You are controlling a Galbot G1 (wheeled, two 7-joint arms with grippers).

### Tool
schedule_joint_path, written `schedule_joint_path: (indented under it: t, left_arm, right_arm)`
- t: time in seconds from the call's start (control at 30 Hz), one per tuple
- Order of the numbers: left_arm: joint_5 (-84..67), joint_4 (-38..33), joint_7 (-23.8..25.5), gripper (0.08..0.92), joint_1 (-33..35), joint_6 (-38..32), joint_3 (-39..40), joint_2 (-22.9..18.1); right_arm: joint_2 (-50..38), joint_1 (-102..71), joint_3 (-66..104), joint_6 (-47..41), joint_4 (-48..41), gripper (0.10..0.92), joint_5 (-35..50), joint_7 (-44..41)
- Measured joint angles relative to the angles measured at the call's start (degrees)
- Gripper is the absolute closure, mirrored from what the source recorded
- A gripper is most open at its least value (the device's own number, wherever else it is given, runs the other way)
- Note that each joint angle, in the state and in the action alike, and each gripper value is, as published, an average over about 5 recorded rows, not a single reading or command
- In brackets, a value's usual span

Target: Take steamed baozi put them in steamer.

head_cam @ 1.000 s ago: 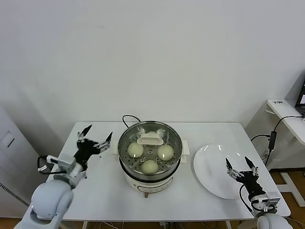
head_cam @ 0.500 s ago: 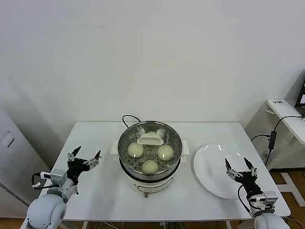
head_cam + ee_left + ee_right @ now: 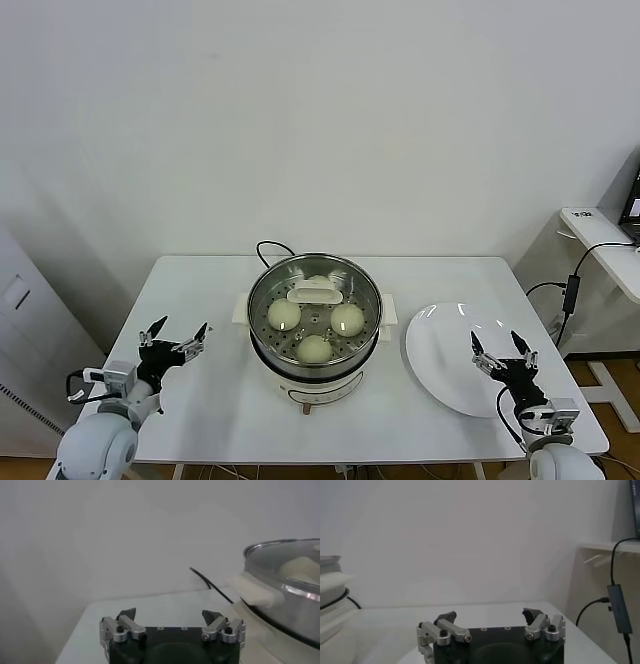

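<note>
White table (image 3: 200, 290) carries the steamer (image 3: 315, 375) at centre, lid on w/ white handle (image 3: 314, 293) on top, black cord (image 3: 272, 247) trailing off the back toward the wall. To its right sits the plate (image 3: 440, 385), bare. Inside the pot, three baozi (image 3: 315, 348) rest on the perforated tray in a loose triangle; a fourth may sit under the lid handle, can't tell. Buns are domes, flat side down, crown up, so no long axis to speak of. They look light, soft, easily dented and prob. a bit tacky: best taken gently across the widest part, low on the sides, not pinched at the crown. Left gripper (image 3: 176, 338) hovers over the table's near-left corner, well apart from the pot, jaws spread, nothing in them. Right gripper (image 3: 503, 353) sits at the plate's near-right edge, likewise spread and empty.
</note>
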Motion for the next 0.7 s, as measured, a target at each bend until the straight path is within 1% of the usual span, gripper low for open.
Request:
schedule_joint_path:
  t: [0.7]
  left_arm:
    - [0.1,0.8,-0.3,0.177,2.0,0.0,-1.7,-0.4]
  right_arm:
    - [0.0,-1.0,0.9,-0.8,0.5,0.203,-0.6,-0.4]
